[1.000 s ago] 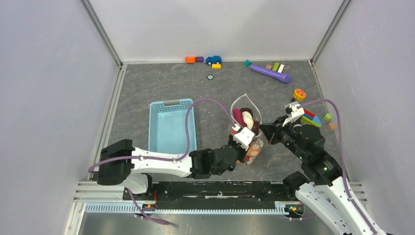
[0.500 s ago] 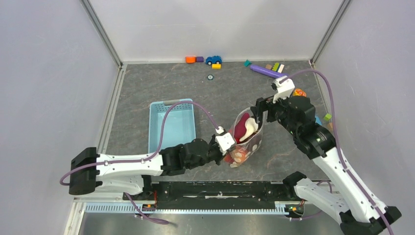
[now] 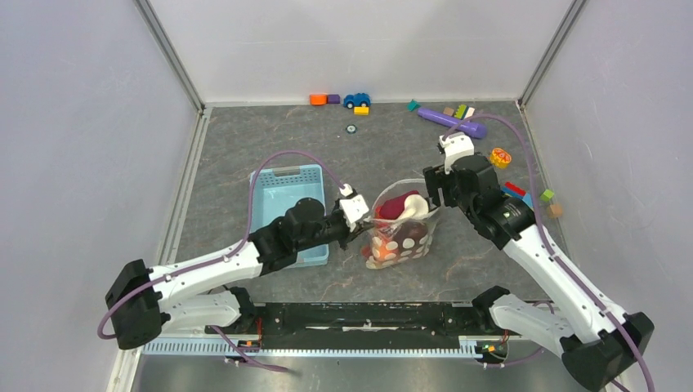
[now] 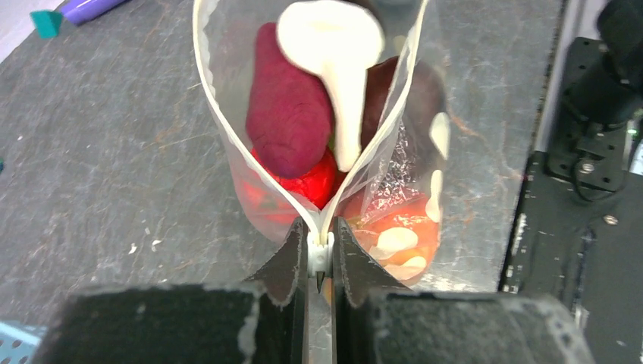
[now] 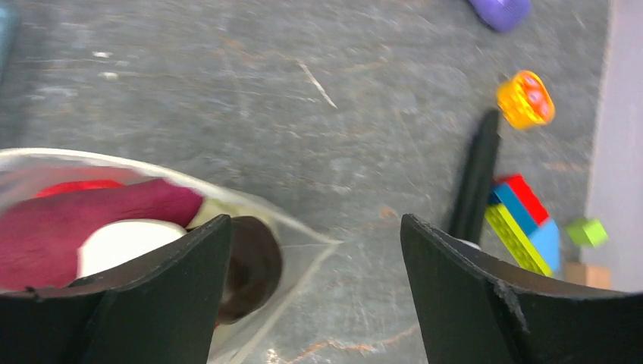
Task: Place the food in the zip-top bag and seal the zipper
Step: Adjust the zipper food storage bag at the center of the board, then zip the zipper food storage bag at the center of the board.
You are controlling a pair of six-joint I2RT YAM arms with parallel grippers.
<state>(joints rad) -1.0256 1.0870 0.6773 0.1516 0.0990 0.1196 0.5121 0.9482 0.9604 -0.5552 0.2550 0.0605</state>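
The grey bench (image 3: 245,147) carried everything, and the light blue basket (image 3: 278,204) sat on its left half with my left arm reaching over its near right corner. Just right of the basket stood the zip-top bag (image 3: 400,241), between my two end effectors, its mouth turned upward and spread into a wide loop.

My left end effector (image 4: 319,250) was closed on the zipper (image 4: 227,129) at the near corner of the bag, where the two lips met, with a small white piece pinched between the fingers. My right end effector (image 5: 315,250) hung over the far right corner of the bag's mouth with its fingers spread wide, gripping nothing; whether a finger touched the plastic, I could not tell.

A purple tube (image 3: 452,122) lay near the far right edge of the bench.

The food was inside the bag: a maroon piece (image 4: 288,114) and a cream piece (image 4: 334,45) on top, a dark brown piece (image 4: 413,91) beside them, a red piece (image 4: 311,182) and an orange piece (image 4: 394,227) underneath.

Coloured blocks (image 5: 523,220) sat to the right of the bag, well apart from it, with a small orange round piece (image 5: 525,98) beyond them.
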